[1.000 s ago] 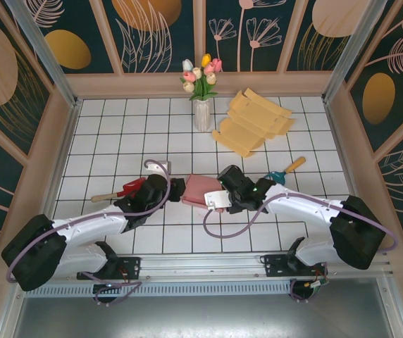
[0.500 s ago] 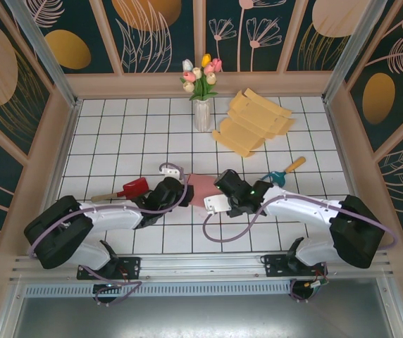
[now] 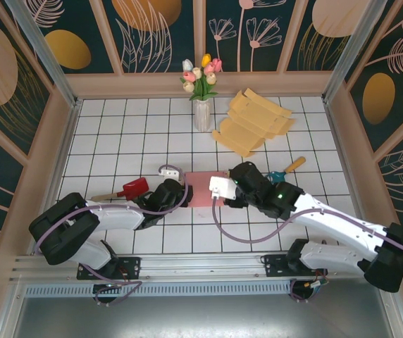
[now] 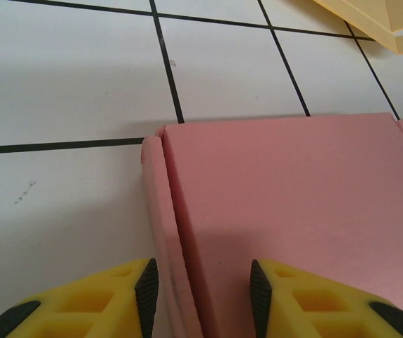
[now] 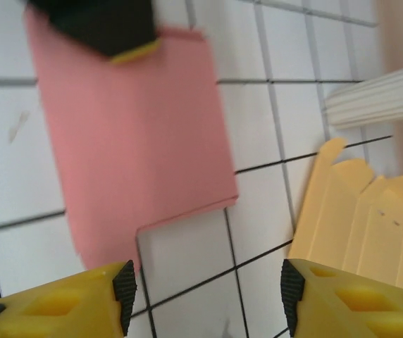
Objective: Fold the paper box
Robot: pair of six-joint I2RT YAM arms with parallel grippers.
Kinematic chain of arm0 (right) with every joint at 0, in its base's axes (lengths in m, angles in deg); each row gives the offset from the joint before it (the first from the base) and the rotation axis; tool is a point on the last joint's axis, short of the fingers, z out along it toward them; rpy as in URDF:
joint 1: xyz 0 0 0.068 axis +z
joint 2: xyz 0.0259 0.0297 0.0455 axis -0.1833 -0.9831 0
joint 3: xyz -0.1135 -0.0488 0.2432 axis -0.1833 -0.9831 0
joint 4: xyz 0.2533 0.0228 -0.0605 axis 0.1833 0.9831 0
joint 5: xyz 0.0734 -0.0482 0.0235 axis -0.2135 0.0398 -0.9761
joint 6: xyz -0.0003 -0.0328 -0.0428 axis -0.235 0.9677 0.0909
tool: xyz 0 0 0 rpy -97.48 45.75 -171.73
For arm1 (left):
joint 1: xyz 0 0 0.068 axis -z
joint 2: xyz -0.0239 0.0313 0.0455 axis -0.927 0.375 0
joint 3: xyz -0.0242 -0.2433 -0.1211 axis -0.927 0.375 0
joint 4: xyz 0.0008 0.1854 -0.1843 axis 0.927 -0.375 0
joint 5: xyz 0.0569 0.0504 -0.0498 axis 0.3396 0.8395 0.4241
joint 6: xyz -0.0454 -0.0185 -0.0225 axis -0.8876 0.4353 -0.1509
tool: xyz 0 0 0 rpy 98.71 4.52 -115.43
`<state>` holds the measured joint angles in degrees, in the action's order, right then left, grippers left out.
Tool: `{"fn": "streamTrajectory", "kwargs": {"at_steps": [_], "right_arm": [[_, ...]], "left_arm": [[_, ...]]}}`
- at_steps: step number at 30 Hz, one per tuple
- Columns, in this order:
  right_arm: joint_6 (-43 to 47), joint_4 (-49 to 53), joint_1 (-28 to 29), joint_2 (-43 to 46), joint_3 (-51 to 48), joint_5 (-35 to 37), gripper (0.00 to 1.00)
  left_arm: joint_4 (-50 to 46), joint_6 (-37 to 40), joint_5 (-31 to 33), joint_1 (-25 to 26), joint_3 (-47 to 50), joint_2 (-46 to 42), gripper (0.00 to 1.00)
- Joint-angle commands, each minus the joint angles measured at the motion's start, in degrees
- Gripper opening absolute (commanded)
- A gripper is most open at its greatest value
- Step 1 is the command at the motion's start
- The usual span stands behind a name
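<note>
Pink box (image 3: pixel 203 187) lay on the tabletop (image 3: pixel 117 141) between the two arms.
The left gripper (image 4: pixel 201 289) sat open astride its left edge; the right gripper (image 5: pixel 205 289) hung open just beside its right end.

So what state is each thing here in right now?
Pink box: folded over, lying flat.
Left gripper: open, astride the box's edge.
Right gripper: open, empty, above the table.
Yellow cardboard: unfolded, piled flat.
Vase: upright, holding tulips.
Red scoop: lying flat.
Teal scoop: lying flat.
</note>
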<state>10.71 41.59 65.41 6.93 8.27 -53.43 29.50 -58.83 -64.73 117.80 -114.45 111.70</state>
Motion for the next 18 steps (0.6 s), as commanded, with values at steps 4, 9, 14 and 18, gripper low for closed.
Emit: {"fn": "streamTrajectory", "kwargs": {"at_steps": [4, 9, 14, 18], "right_arm": [[-29.3, -14.5, -1.5, -3.4, 0.1, 1.0, 0.65], [-55.7, -14.6, -10.7, -13.0, 3.7, 3.2, 0.61], [-61.1, -20.3, -14.4, -19.9, 0.9, 1.7, 0.57], [-61.9, -24.9, -14.6, -23.1, -1.5, -1.8, 0.57]], "left_arm": [[1.5, -0.7, 1.1, 0.1, 0.4, 0.8, 0.42], [1.5, -0.8, 2.0, 0.2, 0.4, 1.2, 0.44], [0.6, -1.5, 3.1, 0.2, -0.1, 1.0, 0.48], [-0.3, -1.7, 3.8, 0.1, -0.7, 0.5, 0.49]]}}
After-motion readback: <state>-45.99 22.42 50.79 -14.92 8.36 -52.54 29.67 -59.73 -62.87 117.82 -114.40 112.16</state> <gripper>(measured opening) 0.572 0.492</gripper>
